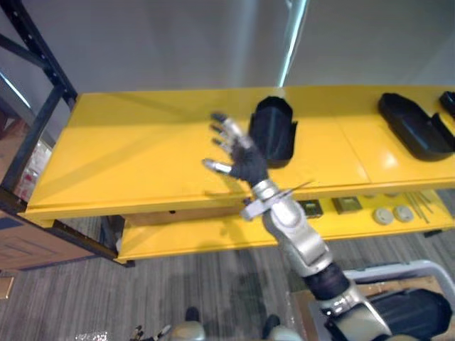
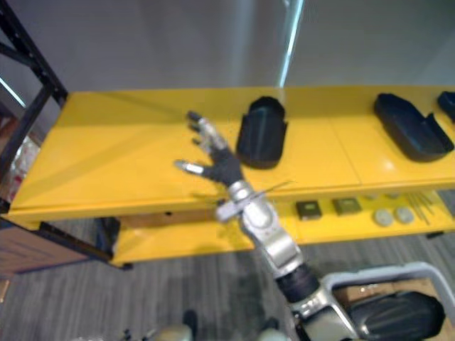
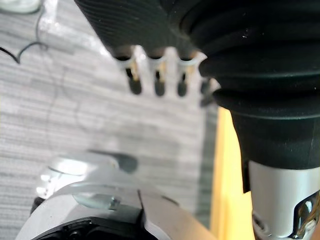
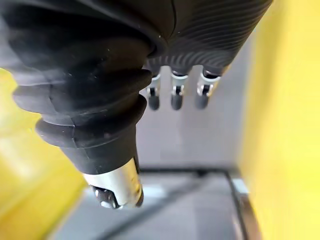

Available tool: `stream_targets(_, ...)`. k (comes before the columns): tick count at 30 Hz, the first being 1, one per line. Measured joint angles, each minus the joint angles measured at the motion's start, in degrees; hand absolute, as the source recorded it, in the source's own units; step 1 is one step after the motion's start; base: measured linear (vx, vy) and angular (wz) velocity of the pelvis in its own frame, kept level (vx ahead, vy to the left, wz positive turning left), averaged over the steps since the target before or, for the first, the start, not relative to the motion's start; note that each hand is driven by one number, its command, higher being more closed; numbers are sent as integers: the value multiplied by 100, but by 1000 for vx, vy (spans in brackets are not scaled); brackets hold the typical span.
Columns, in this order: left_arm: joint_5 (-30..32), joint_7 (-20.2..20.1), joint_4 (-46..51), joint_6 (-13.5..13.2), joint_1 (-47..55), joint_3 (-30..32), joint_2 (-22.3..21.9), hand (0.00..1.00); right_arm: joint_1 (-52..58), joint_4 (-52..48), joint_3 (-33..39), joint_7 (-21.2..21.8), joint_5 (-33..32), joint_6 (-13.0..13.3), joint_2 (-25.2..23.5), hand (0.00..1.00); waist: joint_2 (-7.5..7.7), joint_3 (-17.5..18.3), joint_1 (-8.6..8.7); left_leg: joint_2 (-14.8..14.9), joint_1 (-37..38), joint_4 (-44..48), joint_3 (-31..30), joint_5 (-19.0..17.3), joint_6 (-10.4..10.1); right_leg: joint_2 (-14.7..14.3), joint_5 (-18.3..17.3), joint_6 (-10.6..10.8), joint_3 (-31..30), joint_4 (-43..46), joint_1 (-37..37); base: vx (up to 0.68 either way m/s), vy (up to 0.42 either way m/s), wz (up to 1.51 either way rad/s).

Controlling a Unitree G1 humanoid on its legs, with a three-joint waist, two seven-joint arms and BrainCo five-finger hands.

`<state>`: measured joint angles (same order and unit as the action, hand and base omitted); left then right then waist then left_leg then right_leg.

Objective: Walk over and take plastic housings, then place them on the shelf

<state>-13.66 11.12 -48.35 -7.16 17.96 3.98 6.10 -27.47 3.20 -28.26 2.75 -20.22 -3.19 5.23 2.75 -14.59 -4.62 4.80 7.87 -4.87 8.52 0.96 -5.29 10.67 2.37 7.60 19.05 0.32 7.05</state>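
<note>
Yellow metal shelf top [image 1: 142, 163] ran across the view above grey carpet floor [image 1: 213, 284], with a black steel rack post [image 1: 39, 78] well out past the thumb side of the right hand [image 1: 238, 155]

That hand was raised over the shelf top with its fingers [image 1: 226, 126] straight and spread wide, thumb out, nothing held

A black curved plastic housing [image 1: 276, 131] lay flat on the shelf top just beside the fingers, on the side away from the thumb; right eye view showed a gap between them, so no contact

A long black plastic housing [image 1: 416, 128] lay flat on the same top, well apart from the fingers, further out on that same side

The lower yellow tier [image 1: 185, 238] sat below the wrist, carrying two dark square parts [image 1: 310, 207] and pale round discs [image 1: 393, 213]

In the left wrist view the left hand [image 3: 159, 75] hung over the carpet, fingers relaxed and roughly straight, holding nothing
</note>
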Motion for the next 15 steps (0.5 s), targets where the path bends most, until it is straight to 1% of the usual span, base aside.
stream_targets(1, 2, 0, 1, 9, -7, 0, 6, 0, -44, 249, -13, 32, 24, -59, -53, 0, 9, 6, -18, -1, -3, 0, -5, 1, 0, 0, 1, 0, 5, 0, 0, 12, 0, 5)
stream_targets(2, 4, 0, 8, 10, -22, 1, 14, 0, -99, 682, 7, 20, 50, -117, -137, 0, 19, 11, -86, -36, -1, 0, -15, 2, -1, 2, 1, 0, 24, -4, 4, 33, 14, 9)
stream_targets(3, 4, 1, 10, 11, -33, 3, 17, 0, -135, 1040, 42, -34, 158, -140, -206, 0, 32, 20, -114, -50, -1, 2, -48, 8, -3, 15, 2, 2, 68, -8, 11, 38, 15, 12)
stream_targets(5, 5, 6, 8, 21, -36, 3, 22, 0, -264, 1536, 111, -84, 285, -194, -332, 0, 37, 22, -113, -73, -40, 6, -138, 21, -1, 29, 5, 5, 130, -20, 17, 26, 9, 17)
stream_targets(7, 11, 7, 11, 24, -51, 3, 22, 0, -364, 1857, 261, -196, 323, -196, -457, 0, 36, 22, -117, -82, -92, 22, -191, 41, -6, 32, 12, 11, 191, -50, 17, 18, -2, 17)
stream_targets(9, 15, 6, 17, 65, -52, 3, 21, 0, -494, 2162, 364, -367, 445, -199, -558, 0, 31, 19, -121, -85, -95, 22, -216, 46, -10, 28, 25, 19, 251, -98, 54, 11, -7, 13)
stream_targets(10, 14, 6, 20, 112, -59, 1, 22, 0, -529, 2284, 486, -541, 551, -200, -605, 0, 22, 17, -123, -89, -84, 22, -261, 46, -10, 27, 25, 19, 291, -120, 104, 3, -5, 11)
stream_targets(12, 13, 6, 36, 120, -60, -4, 17, 0, -592, 2373, 545, -742, 660, -199, -633, 0, 4, 7, -146, -89, -91, 22, -266, 47, -11, 25, 26, 19, 295, -129, 103, 0, -1, 5)
stream_targets(15, 0, 7, 46, 133, -59, -23, -8, 0, -757, 2653, 617, -1281, 902, -197, -795, 0, -51, -21, -156, -91, -90, 21, -267, 54, -17, 24, 36, 17, 297, -143, 106, 0, 0, 0)
